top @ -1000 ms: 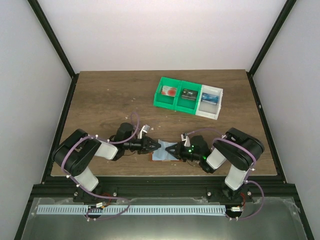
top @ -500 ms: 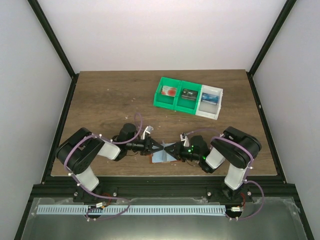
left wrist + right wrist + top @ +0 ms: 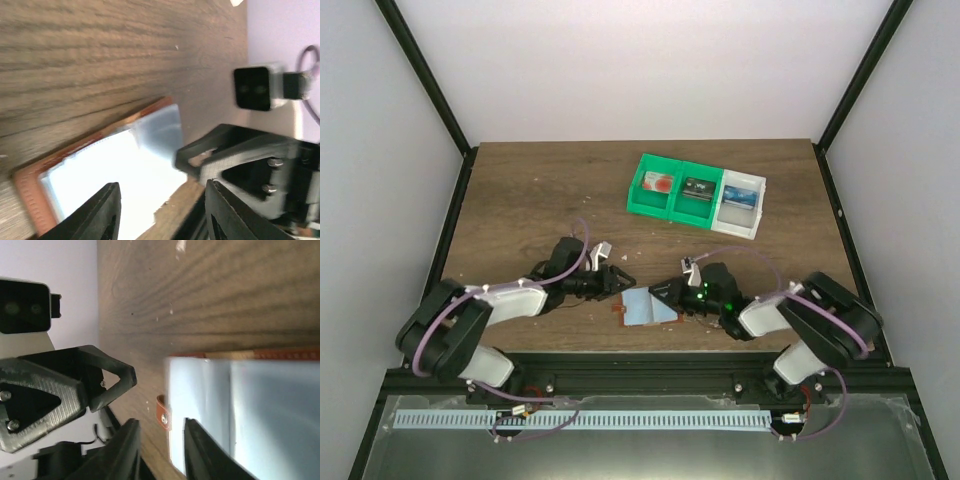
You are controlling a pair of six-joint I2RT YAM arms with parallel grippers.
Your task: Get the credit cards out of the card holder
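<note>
1. The small reddish-brown leather card holder (image 3: pixel 642 308) lies open on the brown wooden table (image 3: pixel 520 200), between both claws.
2. The left claw (image 3: pixel 161 186) hangs over it, open wide, holding nothing.
3. The right claw (image 3: pixel 160 421) shows a small gap at the holder's edge and holds nothing.
4. A white plastic card with a red mark (image 3: pixel 660 182) and a blue plastic card (image 3: pixel 742 196) sit in the far plastic bins (image 3: pixel 650 212).
5. Nothing pins the holder, so a push could slide it. The claws are close and might bump.
</note>
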